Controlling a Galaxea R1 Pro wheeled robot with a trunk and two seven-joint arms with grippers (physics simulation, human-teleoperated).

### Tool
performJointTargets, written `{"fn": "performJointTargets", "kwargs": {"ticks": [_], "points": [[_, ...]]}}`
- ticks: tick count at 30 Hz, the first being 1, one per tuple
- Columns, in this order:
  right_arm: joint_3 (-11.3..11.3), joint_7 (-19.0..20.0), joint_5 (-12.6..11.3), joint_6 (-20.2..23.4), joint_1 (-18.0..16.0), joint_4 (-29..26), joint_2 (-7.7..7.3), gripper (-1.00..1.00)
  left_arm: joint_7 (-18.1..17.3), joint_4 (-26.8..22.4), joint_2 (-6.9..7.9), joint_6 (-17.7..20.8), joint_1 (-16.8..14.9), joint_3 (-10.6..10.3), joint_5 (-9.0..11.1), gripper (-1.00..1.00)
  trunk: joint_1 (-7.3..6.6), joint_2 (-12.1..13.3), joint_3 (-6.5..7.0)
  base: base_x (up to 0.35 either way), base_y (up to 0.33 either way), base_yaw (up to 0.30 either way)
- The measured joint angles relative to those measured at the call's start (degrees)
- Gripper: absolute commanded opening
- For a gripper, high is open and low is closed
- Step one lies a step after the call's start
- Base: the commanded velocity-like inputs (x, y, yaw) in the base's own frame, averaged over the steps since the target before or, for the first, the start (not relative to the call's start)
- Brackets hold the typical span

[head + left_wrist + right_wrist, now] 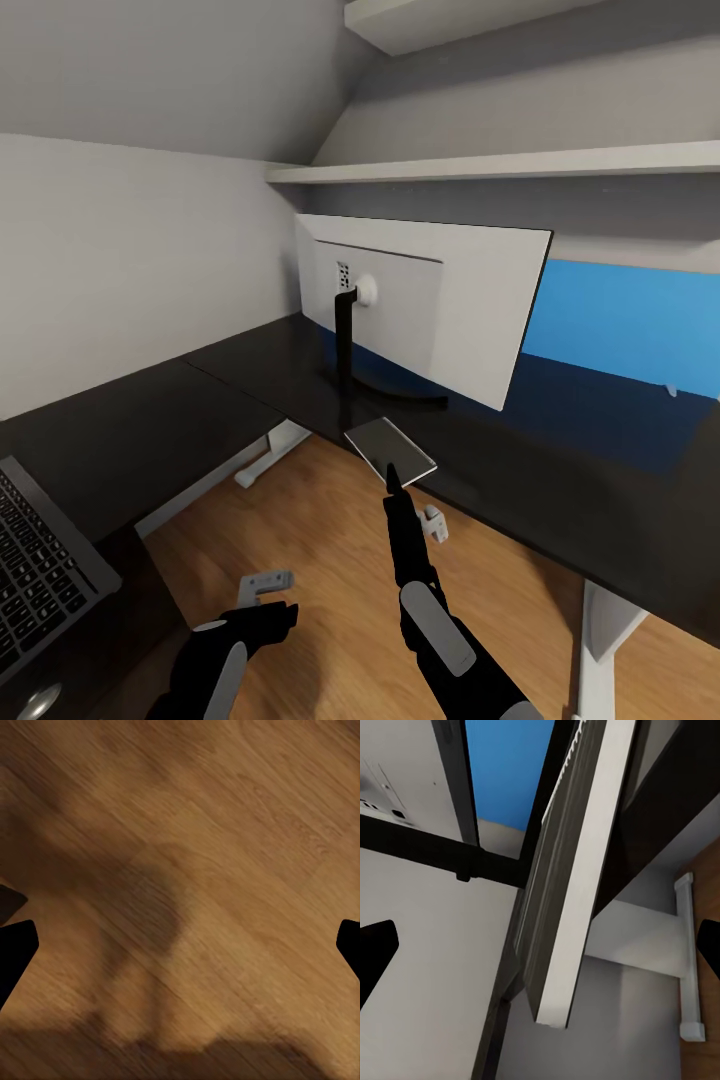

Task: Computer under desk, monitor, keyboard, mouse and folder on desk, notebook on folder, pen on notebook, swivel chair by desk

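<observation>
Monitor [440,300] stands on the black tabletop [560,450], pale back toward the robot, blue wall panel behind it. Likely top-heavy, stiff, fragile at the screen; best hold prob. the slim stand arm [345,340], not the panel edge. Right claw [391,478] reaches near its base, fingers spread, empty. Left claw [180,937] hangs over wood floor, spread, empty.

No legible text, label, brand, number or sign appears in any view. The keyboard [40,580] at lower left shows key shapes only; legends are unreadable.
</observation>
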Motion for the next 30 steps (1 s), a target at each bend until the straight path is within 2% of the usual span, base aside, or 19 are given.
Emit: {"fn": "performJointTargets", "kwargs": {"ticks": [7,17,30], "points": [[-0.11,-0.50,-0.01,0.00,0.02,0.00,0.00,1.00,-0.05,0.00,0.00,0.00,-0.02,-0.02,0.00,1.00,0.00,0.00,0.00,0.000,0.000,0.000],[-0.17,-3.39,-0.03,0.03,0.02,0.15,0.00,1.00,-0.08,0.00,0.00,0.00,-0.03,0.01,-0.01,1.00,0.00,0.00,0.00,0.000,0.000,0.000],[-0.11,-3.95,-0.08,0.08,0.01,0.18,0.00,1.00,-0.09,0.00,0.00,0.00,-0.03,0.04,0.00,1.00,0.00,0.00,0.00,0.000,0.000,0.000]]}}
